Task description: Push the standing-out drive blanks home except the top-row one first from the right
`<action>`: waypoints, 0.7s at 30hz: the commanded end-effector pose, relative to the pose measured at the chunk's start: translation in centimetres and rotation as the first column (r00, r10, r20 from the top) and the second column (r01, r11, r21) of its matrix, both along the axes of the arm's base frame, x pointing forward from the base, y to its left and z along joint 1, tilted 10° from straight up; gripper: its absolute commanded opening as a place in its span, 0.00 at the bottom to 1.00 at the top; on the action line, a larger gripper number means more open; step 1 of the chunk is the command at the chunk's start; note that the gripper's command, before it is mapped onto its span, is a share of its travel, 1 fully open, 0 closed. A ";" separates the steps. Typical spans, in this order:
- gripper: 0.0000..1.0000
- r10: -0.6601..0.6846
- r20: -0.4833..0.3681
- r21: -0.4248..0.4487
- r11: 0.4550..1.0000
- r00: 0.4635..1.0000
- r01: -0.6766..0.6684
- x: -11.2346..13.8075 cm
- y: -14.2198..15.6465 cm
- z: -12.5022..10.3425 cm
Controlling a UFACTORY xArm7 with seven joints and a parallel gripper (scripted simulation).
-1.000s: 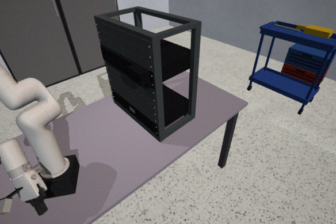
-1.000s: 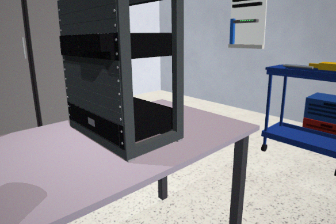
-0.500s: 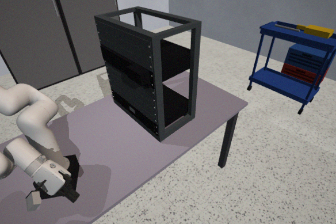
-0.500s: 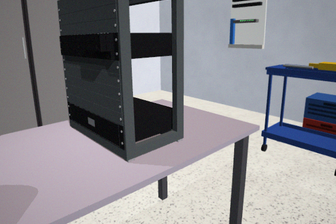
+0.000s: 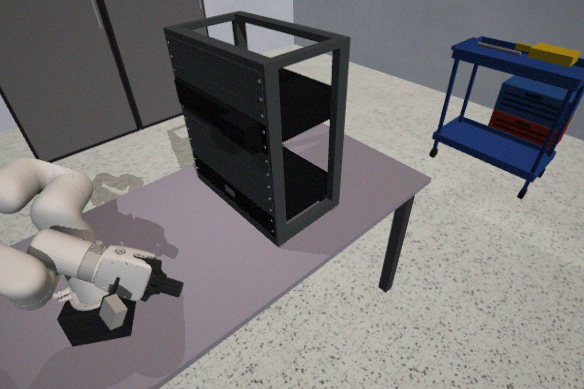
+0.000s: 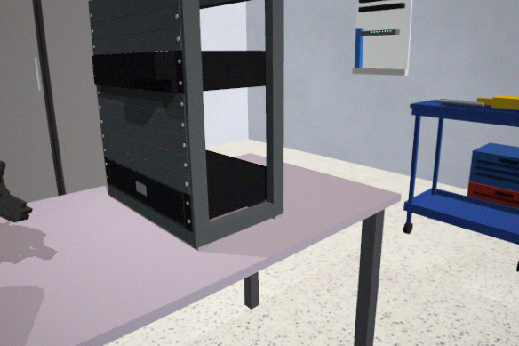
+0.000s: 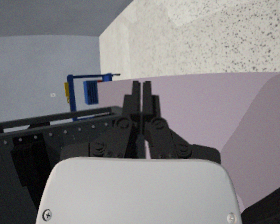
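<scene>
The dark rack (image 5: 260, 121) stands upright on the purple table, its front facing left toward my arm. It also shows in the exterior view (image 6: 178, 103) and at the lower left of the wrist view (image 7: 44, 156). A black unit (image 5: 220, 118) sits in its upper half and another (image 5: 235, 196) at the bottom. Grey panels fill the rest of the front. I cannot make out single drive blanks at this distance. My gripper (image 5: 175, 287) is shut and empty. It hangs low over the table near the arm's base, well apart from the rack's front, fingers pointing past it (image 7: 140, 90).
The arm's black base (image 5: 95, 323) sits at the table's near left corner. A blue cart (image 5: 510, 111) with boxes stands on the floor to the right, away from the table. Grey cabinet doors (image 5: 75, 41) are behind the rack. A wall panel (image 6: 384, 29) hangs at the back.
</scene>
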State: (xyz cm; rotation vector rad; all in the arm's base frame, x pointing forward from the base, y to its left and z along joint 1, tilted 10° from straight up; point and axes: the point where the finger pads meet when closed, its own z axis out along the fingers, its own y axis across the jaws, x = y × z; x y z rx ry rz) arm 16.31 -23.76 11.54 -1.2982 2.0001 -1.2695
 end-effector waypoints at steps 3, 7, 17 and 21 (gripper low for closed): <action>0.00 0.065 0.081 -0.007 0.998 0.995 -0.064 3.1 0.6 2.3; 0.00 0.125 0.152 -0.011 0.992 0.980 -0.124 5.3 1.9 4.5; 0.00 0.231 0.277 -0.018 0.972 0.933 -0.235 8.8 4.7 8.5; 0.00 0.276 0.330 -0.021 0.958 0.903 -0.285 10.1 6.2 10.3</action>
